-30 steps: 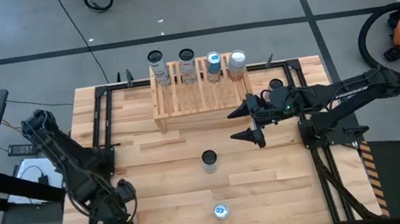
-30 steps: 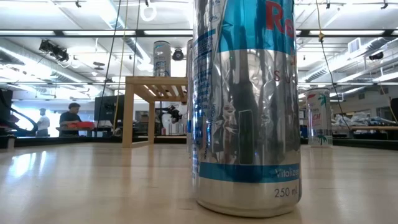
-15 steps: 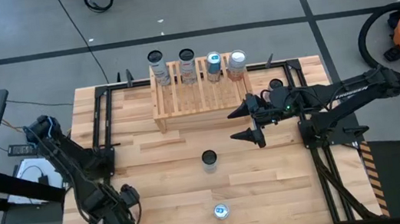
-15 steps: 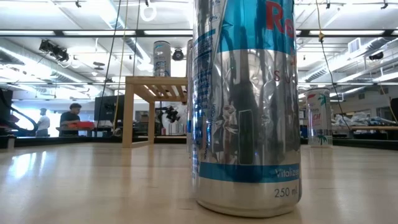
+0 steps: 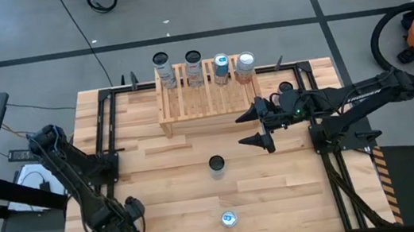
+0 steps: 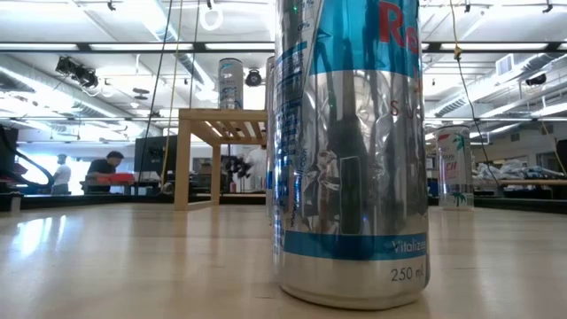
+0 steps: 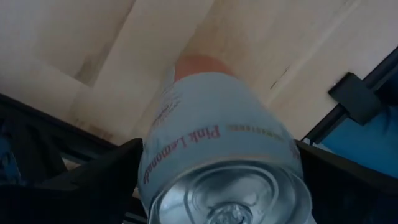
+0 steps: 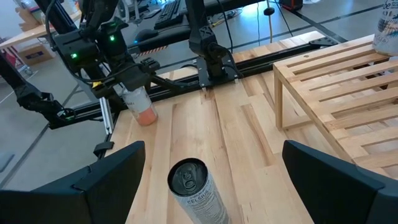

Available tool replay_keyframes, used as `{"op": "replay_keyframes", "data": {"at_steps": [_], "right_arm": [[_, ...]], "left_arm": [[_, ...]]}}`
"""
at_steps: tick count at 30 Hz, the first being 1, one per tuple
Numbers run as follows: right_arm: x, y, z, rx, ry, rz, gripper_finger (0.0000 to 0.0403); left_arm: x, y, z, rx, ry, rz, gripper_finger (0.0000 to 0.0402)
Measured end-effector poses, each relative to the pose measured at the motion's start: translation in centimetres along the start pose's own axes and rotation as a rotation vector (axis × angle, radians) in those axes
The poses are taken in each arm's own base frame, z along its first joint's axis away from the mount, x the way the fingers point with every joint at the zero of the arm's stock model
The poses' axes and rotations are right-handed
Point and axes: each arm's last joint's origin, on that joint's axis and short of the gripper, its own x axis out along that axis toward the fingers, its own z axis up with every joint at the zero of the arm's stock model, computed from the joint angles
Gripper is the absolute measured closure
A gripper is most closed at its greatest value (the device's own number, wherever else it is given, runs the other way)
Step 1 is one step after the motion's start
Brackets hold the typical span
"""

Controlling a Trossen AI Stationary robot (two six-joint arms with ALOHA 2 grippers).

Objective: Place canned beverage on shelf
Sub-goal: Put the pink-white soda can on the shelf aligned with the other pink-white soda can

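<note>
**Left gripper open around a can, far from the shelf**

Left gripper (image 5: pixel 127 224), at the near left corner of the table (image 5: pixel 169 193): has a pink lemonade can (image 7: pixel 217 143) between both fingers, jaws spread wide around its body. The can stands upright on the wood, not held.

Right gripper (image 5: pixel 247 129): hangs with jaws fully apart and nothing in them, just off the right end of the shelf (image 5: pixel 205 104).

Shelf at the far middle of the table, well apart from the lemonade can. Carries four upright cans (image 5: pixel 193 58) in a row along its far edge.

On the bare table, three more upright cans: a dark-topped can (image 5: pixel 216 164) at the centre, a blue-and-silver can (image 5: pixel 229 219) near the front edge, and one right of the shelf by the right arm.
</note>
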Motion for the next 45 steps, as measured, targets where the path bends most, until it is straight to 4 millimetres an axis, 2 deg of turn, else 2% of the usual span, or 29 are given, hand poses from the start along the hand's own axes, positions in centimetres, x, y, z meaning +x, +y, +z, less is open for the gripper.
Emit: {"op": "replay_keyframes", "data": {"at_steps": [5,15,18,24,28,31,39,45], "right_arm": [[0.0,0.0,0.0,0.0,0.0,0.0,0.0014],[0.0,0.0,0.0,0.0,-0.001,0.0,0.0014],[0.0,0.0,0.0,0.008,-0.001,0.0,0.0014],[0.0,0.0,0.0,0.015,0.0,0.0,0.0014],[0.0,0.0,0.0,0.012,0.0,0.001,0.0014],[0.0,0.0,0.0,0.011,-0.001,0.001,0.0014],[0.0,0.0,0.0,0.013,0.0,0.001,0.0014],[0.0,0.0,0.0,0.064,0.0,0.001,0.0014]], "left_arm": [[0.0,0.0,0.0,0.004,0.0,-0.002,0.0029],[0.0,-0.2,0.0,0.039,0.0,-0.019,0.0098],[0.0,-0.2,0.0,0.041,0.0,-0.02,0.0096],[0.0,-0.3,0.0,0.031,0.0,-0.03,0.0055],[0.0,-0.3,0.0,0.032,0.001,-0.03,0.0048],[0.0,-0.3,0.0,0.053,0.0,-0.03,0.0052],[-0.2,-0.5,0.6,0.099,0.014,-0.055,0.0097],[-1.2,-1.0,2.1,0.152,0.01,-0.09,0.0093]]}}
